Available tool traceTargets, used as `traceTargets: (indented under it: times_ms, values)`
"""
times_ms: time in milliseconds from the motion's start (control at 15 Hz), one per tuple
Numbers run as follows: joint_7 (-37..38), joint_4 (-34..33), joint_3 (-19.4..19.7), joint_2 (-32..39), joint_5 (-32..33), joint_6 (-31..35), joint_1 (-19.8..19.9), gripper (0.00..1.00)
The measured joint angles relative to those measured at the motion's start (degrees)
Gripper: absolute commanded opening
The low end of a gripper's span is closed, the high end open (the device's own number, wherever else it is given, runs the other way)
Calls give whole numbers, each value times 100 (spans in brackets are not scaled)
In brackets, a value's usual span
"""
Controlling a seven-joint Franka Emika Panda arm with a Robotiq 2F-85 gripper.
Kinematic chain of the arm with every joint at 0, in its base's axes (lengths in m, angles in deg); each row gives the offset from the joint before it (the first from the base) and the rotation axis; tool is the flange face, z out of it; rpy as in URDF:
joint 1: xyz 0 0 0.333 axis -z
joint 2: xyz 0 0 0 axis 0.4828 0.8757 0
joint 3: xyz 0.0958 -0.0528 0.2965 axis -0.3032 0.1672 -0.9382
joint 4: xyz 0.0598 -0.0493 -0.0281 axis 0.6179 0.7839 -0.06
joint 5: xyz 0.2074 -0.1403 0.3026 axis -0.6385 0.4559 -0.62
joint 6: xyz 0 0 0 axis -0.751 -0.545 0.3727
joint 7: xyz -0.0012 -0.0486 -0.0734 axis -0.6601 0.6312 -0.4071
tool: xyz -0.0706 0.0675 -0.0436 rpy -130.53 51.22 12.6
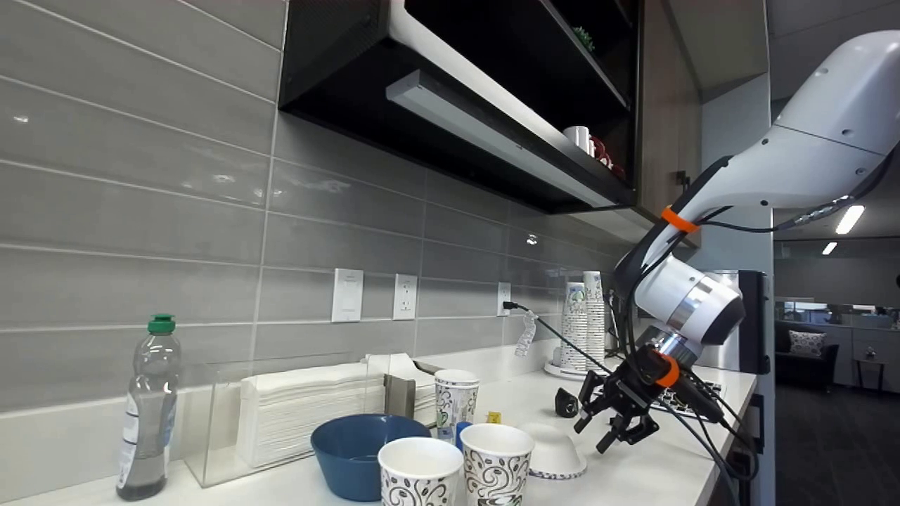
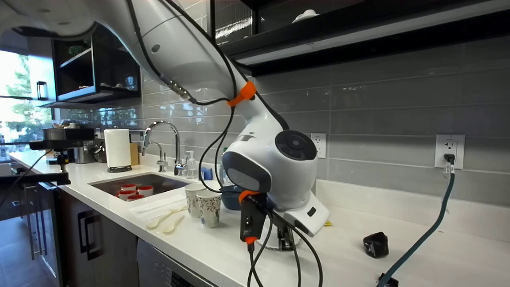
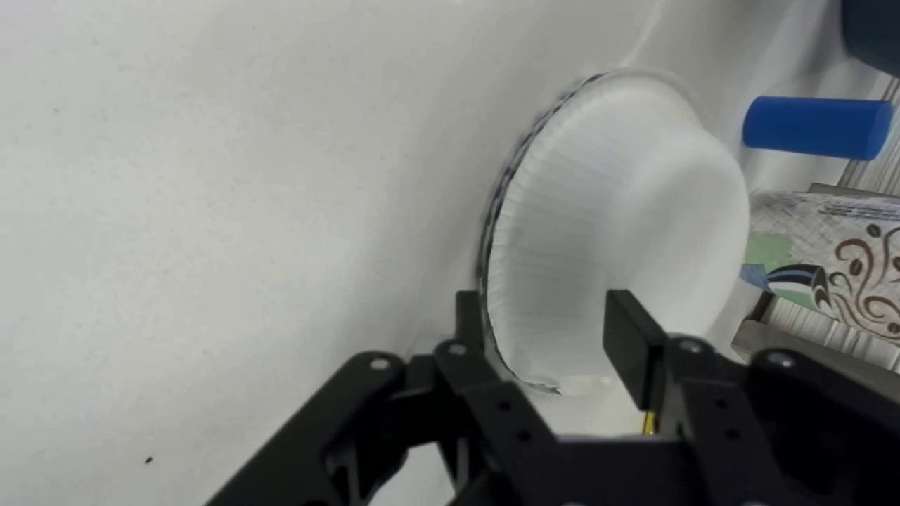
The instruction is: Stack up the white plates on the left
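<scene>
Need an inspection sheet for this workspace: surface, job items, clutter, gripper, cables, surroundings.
Surface: white counter; dark speck in the wrist view.
Job items: upturned white bowl with patterned rim, probably what the task means; nested or single, can't tell.
Clutter: patterned cups, blue bowl, blue cylinder, spoons, black item.
Gripper: open, jaws apart either side of the rim in the wrist view; contact unclear.
Cables: green cable runs from wall outlet over the counter; black cables hang below the arm.
Surroundings: tiled wall, paper roll, sink with red-and-white mugs.

washed-out window (image 2: 24,83), glare on grey tiles (image 1: 176,225), soft shadows, wrist view slightly blurred
</scene>
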Motion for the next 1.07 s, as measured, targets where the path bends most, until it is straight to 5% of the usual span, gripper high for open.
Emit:
traceTargets:
  times_ms: [267,1067]
  values:
    - [10,111,-51,-172,174,172,-8,100]
    - [215,1278,-241,-1644,687,835,-63,100]
